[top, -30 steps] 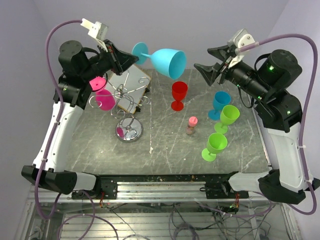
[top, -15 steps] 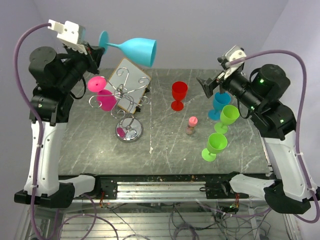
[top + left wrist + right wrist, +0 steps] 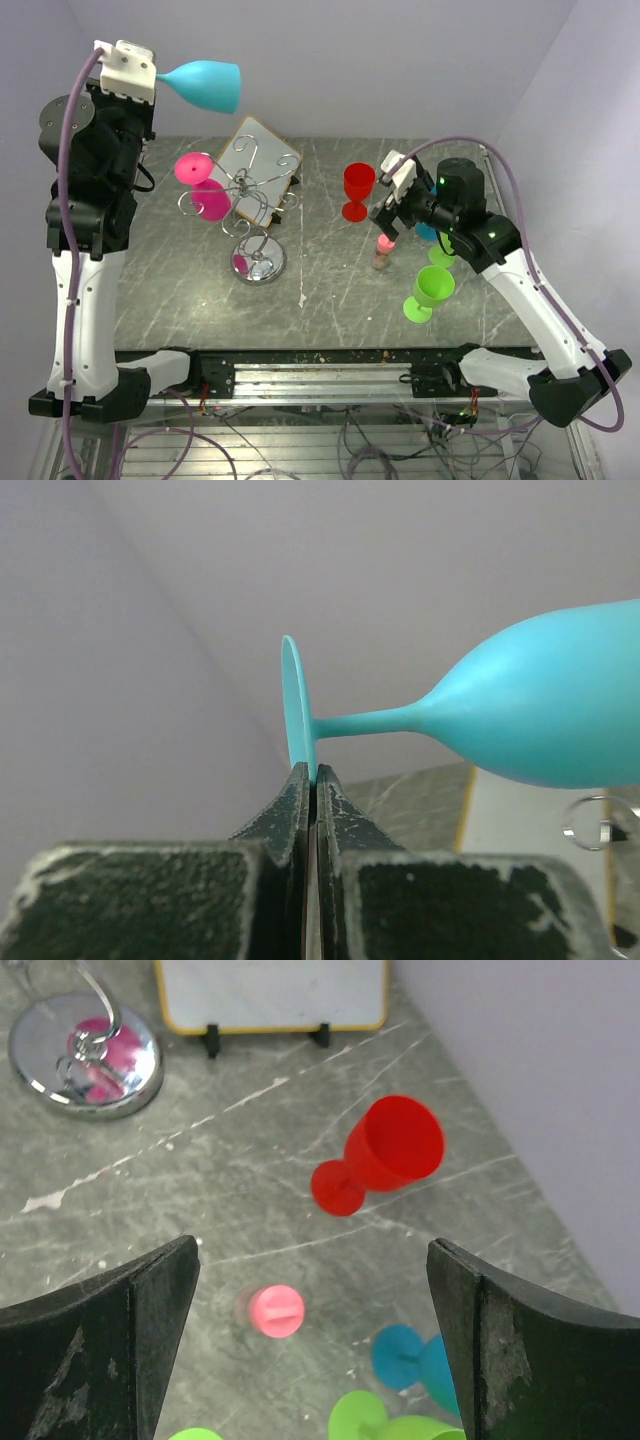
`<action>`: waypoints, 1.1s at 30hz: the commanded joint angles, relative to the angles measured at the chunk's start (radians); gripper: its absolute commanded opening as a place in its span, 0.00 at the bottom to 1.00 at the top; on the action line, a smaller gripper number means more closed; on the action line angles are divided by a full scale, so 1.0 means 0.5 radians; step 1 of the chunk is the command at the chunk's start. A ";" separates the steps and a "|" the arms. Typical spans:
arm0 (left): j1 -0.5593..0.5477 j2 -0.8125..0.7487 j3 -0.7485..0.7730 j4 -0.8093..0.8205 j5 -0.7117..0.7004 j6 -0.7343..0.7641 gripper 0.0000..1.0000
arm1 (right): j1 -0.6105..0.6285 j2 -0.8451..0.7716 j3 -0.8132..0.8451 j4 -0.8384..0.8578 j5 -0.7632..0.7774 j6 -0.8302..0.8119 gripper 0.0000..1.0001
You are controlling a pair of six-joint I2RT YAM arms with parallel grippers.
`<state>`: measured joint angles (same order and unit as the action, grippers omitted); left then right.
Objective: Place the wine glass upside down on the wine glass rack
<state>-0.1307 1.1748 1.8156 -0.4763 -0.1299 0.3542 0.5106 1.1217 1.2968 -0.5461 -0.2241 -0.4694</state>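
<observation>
- My left pincer (image 3: pixel 315 780) is clamped together on the rim of the blue glass's (image 3: pixel 540 705) foot. The stem runs off to the right, across the line of the tips, with the bowl farthest from them, so the glass lies on its side, high in the air.
- I judge this edge grip leaves the stem bare, so it can slide into the rack once the bowl is turned down.
- The rack (image 3: pixel 250 205) stands on the bench (image 3: pixel 330 290), well below this pincer and to its right, apart from the blue glass. A pink glass (image 3: pixel 205 192) hangs upside down on the side toward the pincer.
- My right pincer (image 3: pixel 312 1250) has its fingers wide apart and holds nothing. It hovers above a red glass (image 3: pixel 390 1150) and a pink-capped bottle (image 3: pixel 275 1310), well clear of the rack.
</observation>
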 commanded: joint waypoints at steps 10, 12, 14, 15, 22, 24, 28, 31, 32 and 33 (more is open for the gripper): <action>-0.103 0.132 -0.078 0.165 -0.848 0.762 0.07 | -0.480 -0.087 -0.427 0.271 -0.593 0.076 0.96; -0.103 0.115 -0.143 0.212 -0.976 0.867 0.07 | -0.491 -0.108 -0.469 0.280 -0.608 0.087 0.96; -0.104 0.089 -0.239 0.259 -1.117 1.039 0.07 | -0.498 -0.111 -0.500 0.291 -0.610 0.089 0.96; -0.104 0.074 -0.309 0.287 -1.202 1.130 0.07 | -0.501 -0.104 -0.507 0.289 -0.608 0.087 0.96; -0.098 -0.161 -0.838 0.551 -1.381 1.830 0.07 | -0.509 -0.064 -0.512 0.275 -0.601 0.077 0.96; -0.094 -0.188 -0.884 0.526 -1.362 1.849 0.07 | -0.511 -0.058 -0.514 0.273 -0.606 0.071 0.96; -0.093 -0.161 -0.861 0.454 -1.213 1.748 0.07 | -0.517 -0.052 -0.517 0.262 -0.624 0.064 0.96; -0.095 -0.111 -0.867 0.529 -1.137 1.758 0.07 | -0.523 -0.056 -0.531 0.266 -0.637 0.059 0.96; -0.097 -0.093 -0.876 0.574 -1.112 1.772 0.07 | -0.521 -0.054 -0.532 0.266 -0.643 0.057 0.96; -0.098 -0.072 -0.881 0.624 -1.086 1.790 0.07 | -0.524 -0.052 -0.532 0.262 -0.647 0.056 0.96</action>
<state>-0.1768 1.1145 1.3693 -0.2695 -0.7231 1.2068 0.2562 1.0946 1.0477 -0.4301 -0.5266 -0.4377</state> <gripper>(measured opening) 0.081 0.963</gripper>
